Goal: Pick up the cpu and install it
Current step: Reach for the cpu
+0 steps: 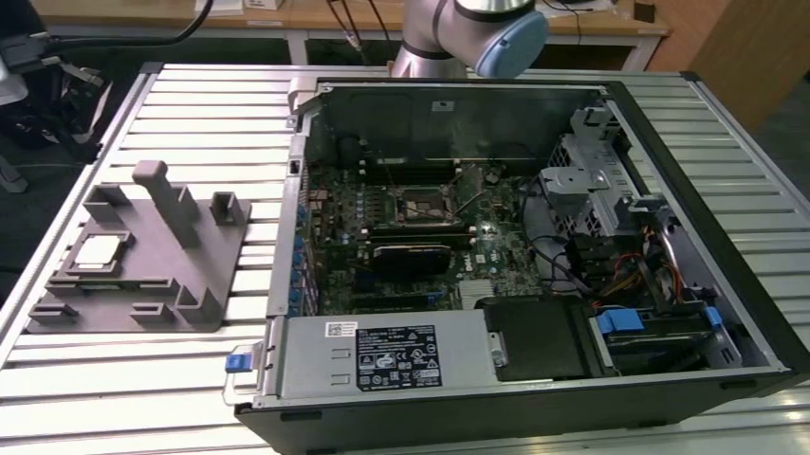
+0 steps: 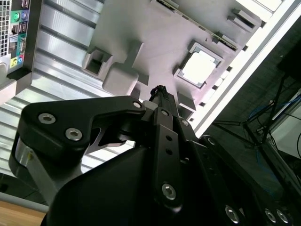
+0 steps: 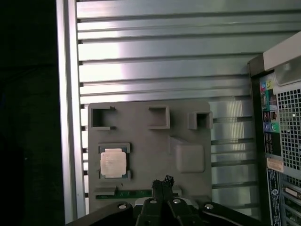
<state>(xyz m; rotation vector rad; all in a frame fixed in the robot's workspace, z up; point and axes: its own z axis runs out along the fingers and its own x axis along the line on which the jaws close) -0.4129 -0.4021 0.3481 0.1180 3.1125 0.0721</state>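
The cpu (image 1: pixel 99 251), a small silvery square chip with a pale rim, lies flat in a recess of the grey fixture (image 1: pixel 190 275) on the exterior view's left. Both wrist views look down on the cpu (image 3: pixel 113 163) (image 2: pixel 200 68) in its pocket on the fixture (image 3: pixel 141 136) (image 2: pixel 141 23). My gripper (image 3: pixel 162 181) (image 2: pixel 159 89) hangs well above the fixture, off to one side of the chip, not touching it. Its black fingertips (image 3: pixel 156 182) are together, shut on nothing. The dark motherboard socket (image 1: pixel 424 204) sits inside the open computer case (image 1: pixel 708 237).
The fixture carries a tall post (image 1: pixel 162 199) and several raised blocks beside the chip. The case's rear port panel (image 3: pixel 277 127) rises next to the fixture. A slatted metal table (image 1: pixel 190 114) bears everything; its edge (image 3: pixel 66 117) runs close to the chip. The arm (image 1: pixel 462 28) stands behind the case.
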